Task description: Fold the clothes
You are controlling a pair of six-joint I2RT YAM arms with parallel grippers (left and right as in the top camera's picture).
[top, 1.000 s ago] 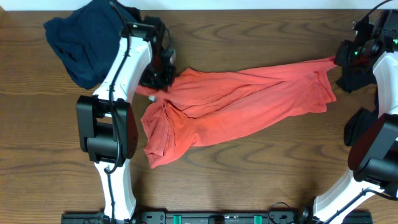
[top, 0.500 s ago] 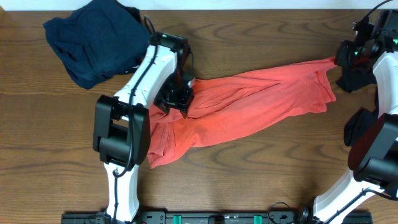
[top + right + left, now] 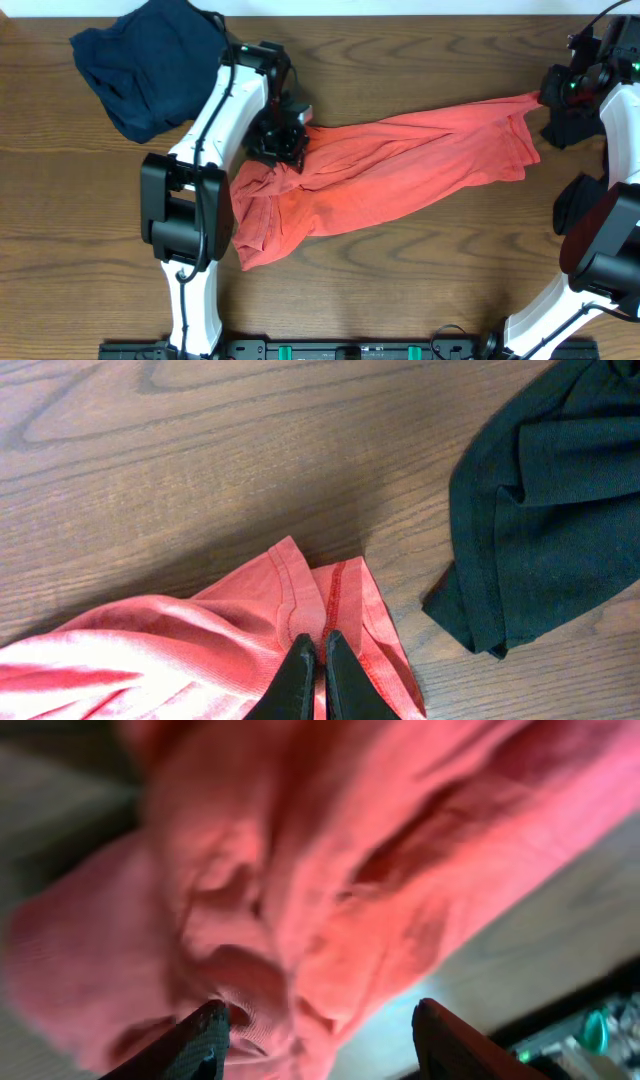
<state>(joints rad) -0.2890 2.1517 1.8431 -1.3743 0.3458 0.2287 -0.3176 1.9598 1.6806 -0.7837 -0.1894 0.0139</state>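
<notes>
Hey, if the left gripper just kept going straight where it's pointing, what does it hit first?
The red shirt: its bunched folds fill the view right ahead of the open left gripper. It looks very close, though blur leaves the gap unclear.

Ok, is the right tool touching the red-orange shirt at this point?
Touching. The right wrist view shows the right tool pinched shut on the stitched hem of the red-orange shirt.
</notes>
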